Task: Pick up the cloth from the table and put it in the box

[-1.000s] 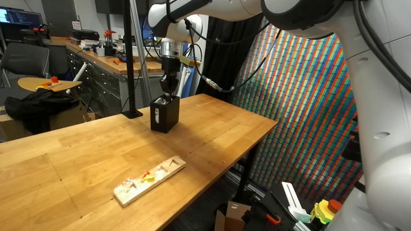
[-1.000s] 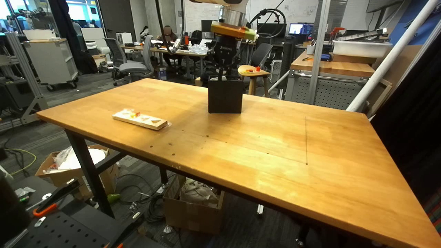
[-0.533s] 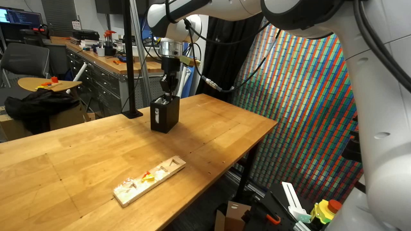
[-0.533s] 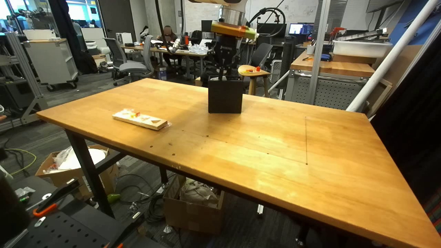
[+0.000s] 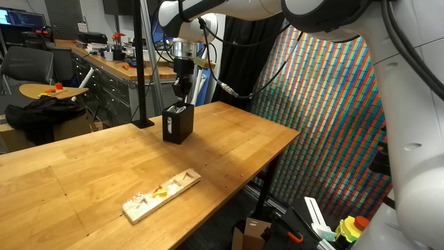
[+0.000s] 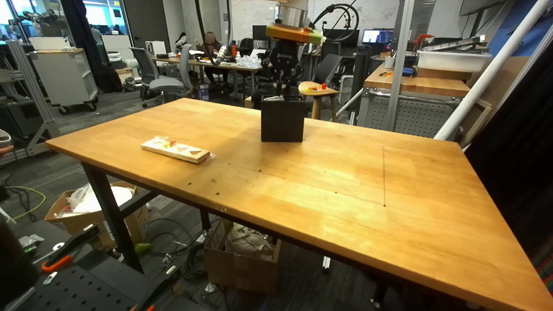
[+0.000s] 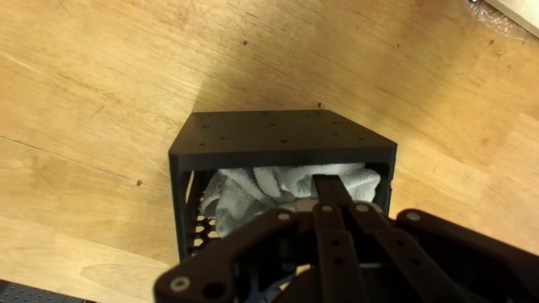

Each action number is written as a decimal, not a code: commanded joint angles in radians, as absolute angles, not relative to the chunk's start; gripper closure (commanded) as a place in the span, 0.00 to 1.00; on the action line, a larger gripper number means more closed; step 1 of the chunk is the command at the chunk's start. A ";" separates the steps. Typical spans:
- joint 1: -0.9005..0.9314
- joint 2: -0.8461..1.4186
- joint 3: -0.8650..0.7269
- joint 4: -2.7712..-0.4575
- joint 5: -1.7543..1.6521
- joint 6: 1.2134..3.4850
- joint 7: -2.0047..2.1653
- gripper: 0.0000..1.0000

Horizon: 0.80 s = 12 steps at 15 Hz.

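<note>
A black open-topped box (image 5: 184, 126) stands upright on the wooden table, and it also shows in an exterior view (image 6: 282, 121) and the wrist view (image 7: 273, 134). A crumpled white cloth (image 7: 240, 198) lies inside the box; its top shows at the opening in both exterior views (image 5: 176, 109) (image 6: 274, 99). My gripper (image 7: 329, 179) points down over the box opening, above the cloth. Its fingertips are together with no cloth seen between them. In both exterior views the gripper (image 5: 181, 101) (image 6: 283, 91) is at rim height. The cloth's lower part is hidden by the box walls.
A wooden shape board (image 5: 161, 196) in clear wrap, with red and yellow pieces, lies on the table (image 5: 104, 166). A black post (image 5: 140, 86) stands at the table edge near the box. A hand with a cup (image 6: 4, 140) shows at a view's left edge.
My gripper has risen a little from the box opening, and the cloth has stayed in the box. A hand with a cup has come into view at the edge of an exterior view.
</note>
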<state>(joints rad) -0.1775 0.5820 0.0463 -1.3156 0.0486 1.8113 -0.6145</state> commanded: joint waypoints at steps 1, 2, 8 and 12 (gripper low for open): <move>-0.168 0.600 0.045 -1.268 0.038 1.789 -0.626 1.00; -0.167 0.604 0.046 -1.264 0.039 1.789 -0.627 1.00; -0.166 0.619 0.049 -1.265 0.046 1.797 -0.627 1.00; -0.168 0.628 0.050 -1.267 0.049 1.804 -0.627 1.00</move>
<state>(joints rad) -0.1687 0.6127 0.0480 -1.2987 0.0486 1.8113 -0.6160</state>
